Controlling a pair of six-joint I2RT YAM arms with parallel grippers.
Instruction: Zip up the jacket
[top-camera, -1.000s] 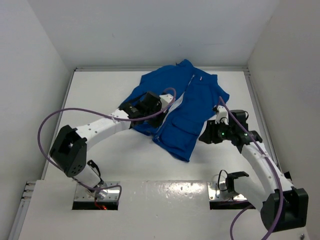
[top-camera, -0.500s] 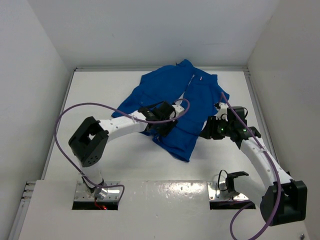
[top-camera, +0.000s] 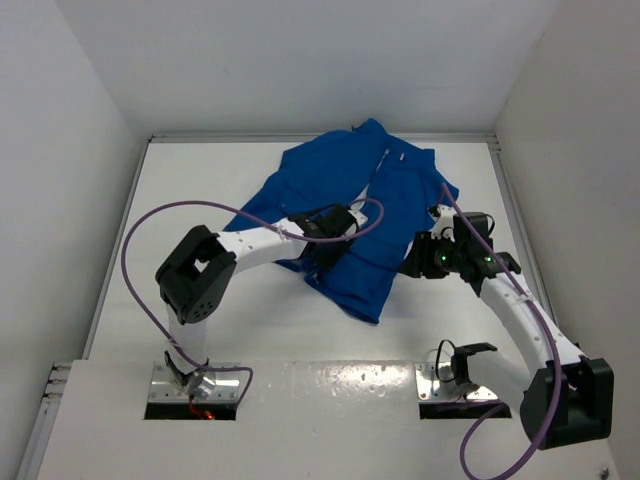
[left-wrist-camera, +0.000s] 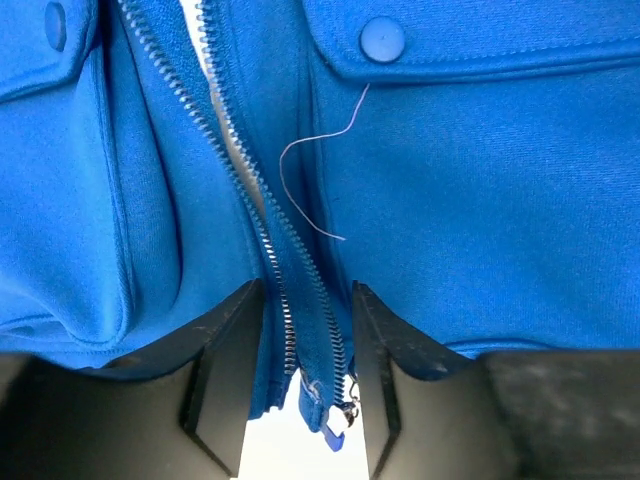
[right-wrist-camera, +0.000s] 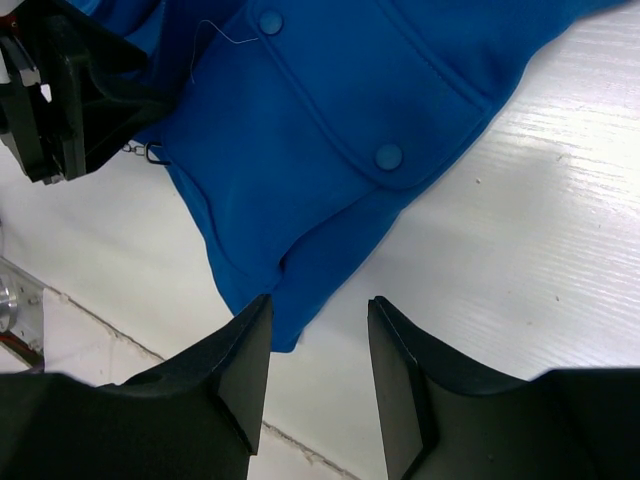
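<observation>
White walls enclosed a white desk (top-camera: 200, 200), and the blue jacket (top-camera: 400, 200) lay spread toward its 12 o'clock edge. The left hand (top-camera: 322, 255) sat at the jacket's 7 o'clock hem and the right hand (top-camera: 412, 262) at its 4 o'clock side.

On the left wrist, the left hand (left-wrist-camera: 305, 400) stood half apart astride the zipper (left-wrist-camera: 300, 300), its slider (left-wrist-camera: 337, 425) at 6 o'clock. Whether it pinched the tape I could not tell.

On the right wrist, the right hand (right-wrist-camera: 320, 380) gaped empty just off the jacket's (right-wrist-camera: 330, 110) hem corner.
</observation>
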